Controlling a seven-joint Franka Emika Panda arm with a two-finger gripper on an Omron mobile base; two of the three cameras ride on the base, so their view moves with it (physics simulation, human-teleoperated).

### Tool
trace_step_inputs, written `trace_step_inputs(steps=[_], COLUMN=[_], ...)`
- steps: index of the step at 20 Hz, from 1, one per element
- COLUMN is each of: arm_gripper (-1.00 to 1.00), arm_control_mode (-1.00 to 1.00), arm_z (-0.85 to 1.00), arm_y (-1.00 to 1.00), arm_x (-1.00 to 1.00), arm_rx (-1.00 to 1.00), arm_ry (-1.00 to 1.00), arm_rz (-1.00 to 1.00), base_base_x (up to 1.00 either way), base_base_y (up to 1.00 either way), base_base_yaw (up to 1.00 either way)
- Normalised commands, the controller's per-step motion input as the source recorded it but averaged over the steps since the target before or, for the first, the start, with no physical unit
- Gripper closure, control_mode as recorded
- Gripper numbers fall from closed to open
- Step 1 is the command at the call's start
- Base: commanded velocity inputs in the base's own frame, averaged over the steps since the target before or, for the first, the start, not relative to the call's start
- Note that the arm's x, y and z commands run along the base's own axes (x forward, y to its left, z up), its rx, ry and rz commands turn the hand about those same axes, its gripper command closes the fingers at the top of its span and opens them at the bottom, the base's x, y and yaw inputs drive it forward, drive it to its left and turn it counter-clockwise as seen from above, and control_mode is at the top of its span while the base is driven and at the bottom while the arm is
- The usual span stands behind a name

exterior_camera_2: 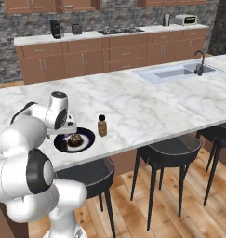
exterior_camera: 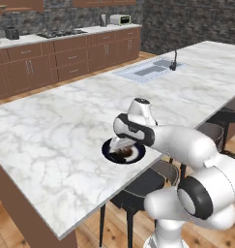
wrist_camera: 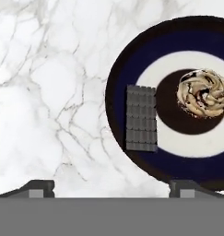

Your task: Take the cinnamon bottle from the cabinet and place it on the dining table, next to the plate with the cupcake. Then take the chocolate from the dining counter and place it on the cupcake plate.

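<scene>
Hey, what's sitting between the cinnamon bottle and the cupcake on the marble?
Only the plate's dark rim and a short strip of bare marble separate the cinnamon bottle from the cupcake, seen in the right base view.

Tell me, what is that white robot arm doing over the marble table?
The arm's hand hangs open just above a dark plate near the table's edge. A cupcake sits in the middle of the plate, and a flat chocolate bar lies on the plate beside it, free of the hand. A small brown bottle stands on the table right next to the plate. Both things look set where they belong.
</scene>
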Motion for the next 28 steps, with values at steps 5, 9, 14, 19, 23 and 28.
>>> trace_step_inputs(steps=[5,9,14,19,23,28], arm_gripper=[-1.00,-1.00,-1.00,-1.00,-1.00,-1.00], arm_control_mode=[-1.00,-1.00,-1.00,-1.00,-1.00,-1.00], arm_z=[0.16,0.17,0.18,0.24,0.23,0.27], arm_y=[-0.16,-0.19,-0.21,-0.25,-0.24,-0.22], arm_x=[-0.81,-0.85,-0.81,-0.78,-0.79,-0.74], arm_rx=[0.00,0.00,-0.01,0.00,-0.01,-0.01], arm_ry=[0.00,-0.01,-0.03,0.00,-0.02,0.00], arm_rz=[0.00,0.00,-0.03,-0.07,-0.07,-0.08], base_base_x=[0.00,0.00,0.00,0.00,0.00,0.00], base_base_y=[0.00,0.00,0.00,0.00,0.00,0.00], base_base_yaw=[0.00,0.00,0.00,0.00,0.00,0.00])
